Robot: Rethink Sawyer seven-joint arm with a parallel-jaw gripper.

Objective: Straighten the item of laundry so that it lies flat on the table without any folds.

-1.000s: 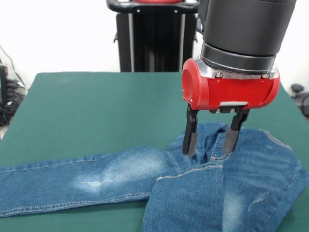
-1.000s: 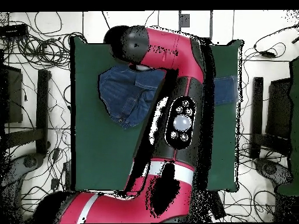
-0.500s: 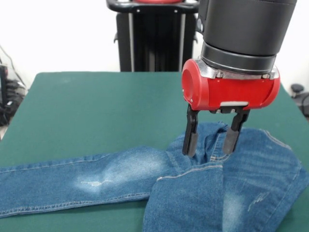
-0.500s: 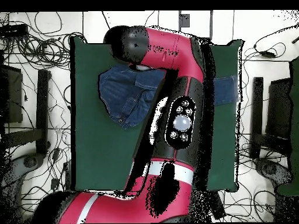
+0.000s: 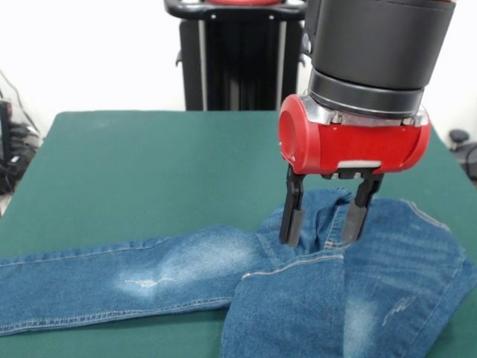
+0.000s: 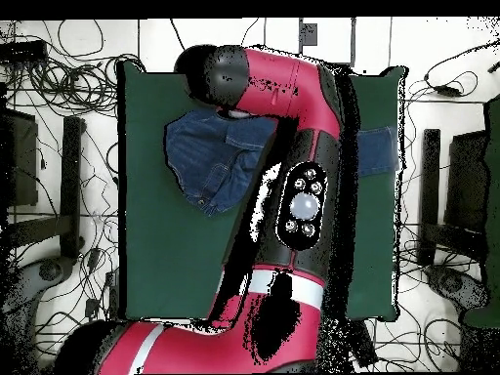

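While the gripper (image 5: 323,222) stands with its two dark fingers spread apart over the crotch seam of the jeans (image 5: 246,287), we find nothing held between them; the tips are at or just above the denim, and we cannot tell from the front view whether they press into it. The jeans lie on the table (image 5: 149,171). One leg runs out flat from the gripper toward the picture's left edge, while the other is doubled back over itself just to the gripper's right and below it, forming a thick folded mass. In the overhead view the jeans (image 6: 210,161) show as a bunched blue patch beside the arm, with a further strip of denim appearing on the arm's other side.

In our judgement the step in hand is taking hold of cloth near the seam. To do it well, the fingers should close on the upper layer only, at the raised ridge between them, and the pull should then run away from the flat leg so that the doubled leg opens out rather than dragging the whole garment.

Against the earlier frames, we note the gripper sits slightly lower and marginally further toward the flat leg; the spread of the fingers is unchanged, and the jeans have not shifted.
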